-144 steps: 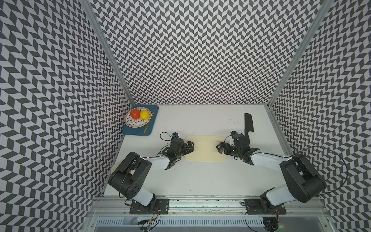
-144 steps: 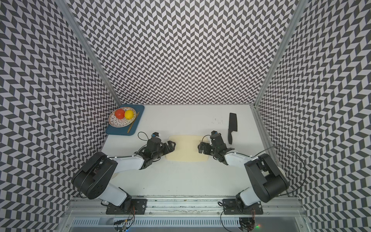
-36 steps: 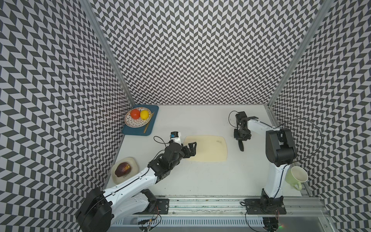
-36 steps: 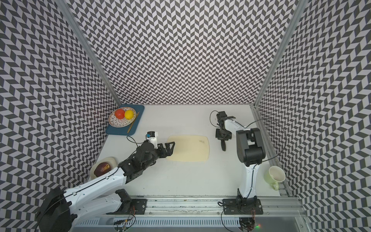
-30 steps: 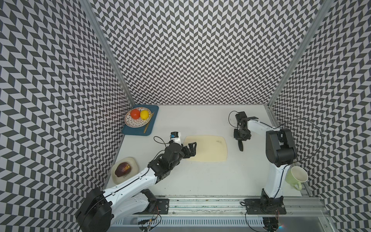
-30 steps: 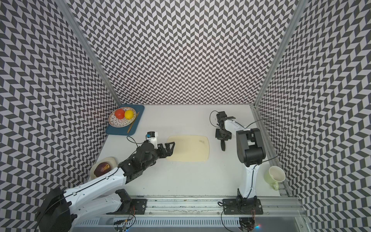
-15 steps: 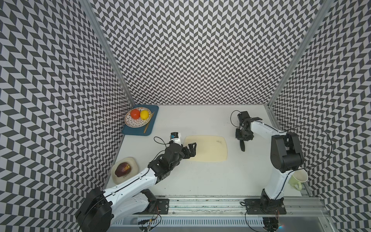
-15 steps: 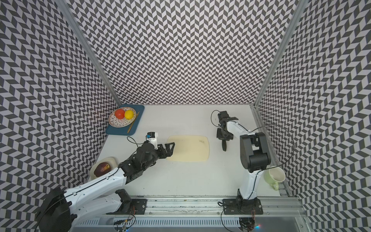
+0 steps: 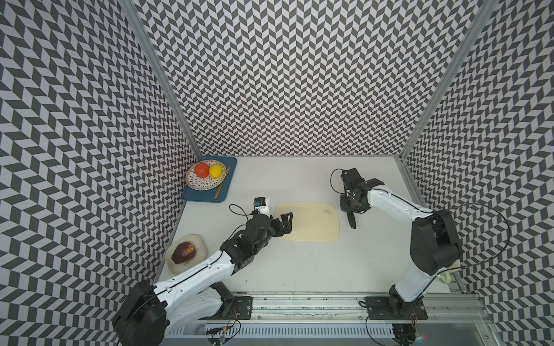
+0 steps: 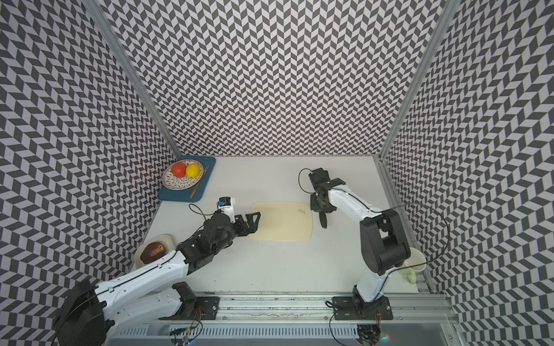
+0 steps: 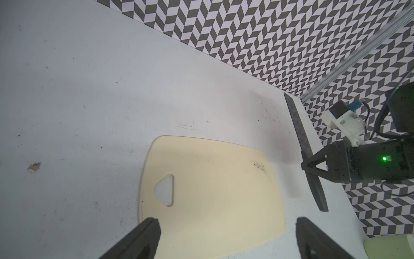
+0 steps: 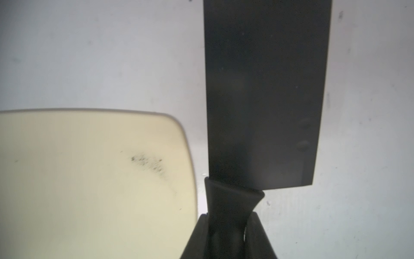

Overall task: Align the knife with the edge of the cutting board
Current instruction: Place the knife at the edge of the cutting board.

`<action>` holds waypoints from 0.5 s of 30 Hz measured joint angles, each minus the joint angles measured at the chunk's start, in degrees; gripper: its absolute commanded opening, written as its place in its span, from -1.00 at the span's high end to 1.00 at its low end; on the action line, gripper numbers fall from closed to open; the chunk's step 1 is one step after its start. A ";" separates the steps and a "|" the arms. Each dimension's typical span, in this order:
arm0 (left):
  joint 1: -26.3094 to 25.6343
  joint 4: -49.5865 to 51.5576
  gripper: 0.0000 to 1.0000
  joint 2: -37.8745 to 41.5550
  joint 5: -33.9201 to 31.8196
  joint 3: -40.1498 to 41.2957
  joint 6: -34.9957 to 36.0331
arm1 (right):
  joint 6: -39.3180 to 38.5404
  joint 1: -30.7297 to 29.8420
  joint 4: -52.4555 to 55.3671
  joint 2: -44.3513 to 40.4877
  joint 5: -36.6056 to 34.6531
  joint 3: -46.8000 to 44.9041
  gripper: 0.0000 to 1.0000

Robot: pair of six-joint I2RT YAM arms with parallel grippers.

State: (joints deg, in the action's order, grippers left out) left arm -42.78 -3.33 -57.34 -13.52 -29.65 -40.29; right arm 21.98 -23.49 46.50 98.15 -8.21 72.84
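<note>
- The knife (image 12: 264,89) is clamped by its handle in the right end effector (image 12: 228,220), with the blade reaching ahead of the jaws.
- The cutting board (image 12: 89,179) lies just beside that end effector, a strip of counter (image 12: 134,56) between it and the blade.
- The left end effector (image 11: 227,222) gapes wide over the board's holed end.

No legible text, label or sign anywhere.

My right gripper (image 12: 226,233) holds knife (image 9: 352,221) just right of cutting board (image 9: 311,223); my left gripper (image 11: 226,224) over board's left end; tray (image 9: 202,196) far back-left
</note>
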 measured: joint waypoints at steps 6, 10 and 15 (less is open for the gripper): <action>-0.33 0.70 -0.99 4.39 -2.56 0.68 -1.77 | 4.92 -8.44 -0.68 -2.71 -0.17 -4.26 0.79; -0.59 1.38 -0.99 8.33 -4.96 2.23 -4.39 | 9.33 -14.08 -0.81 -2.91 -0.90 -7.50 0.79; -1.38 2.25 -0.99 11.82 -6.14 3.67 -7.45 | 15.80 -21.46 -1.14 -3.67 -2.45 -10.25 0.77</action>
State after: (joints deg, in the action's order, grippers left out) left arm -44.16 -1.08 -45.52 -19.66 -25.98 -47.75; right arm 37.78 -44.95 45.36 94.48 -10.66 62.59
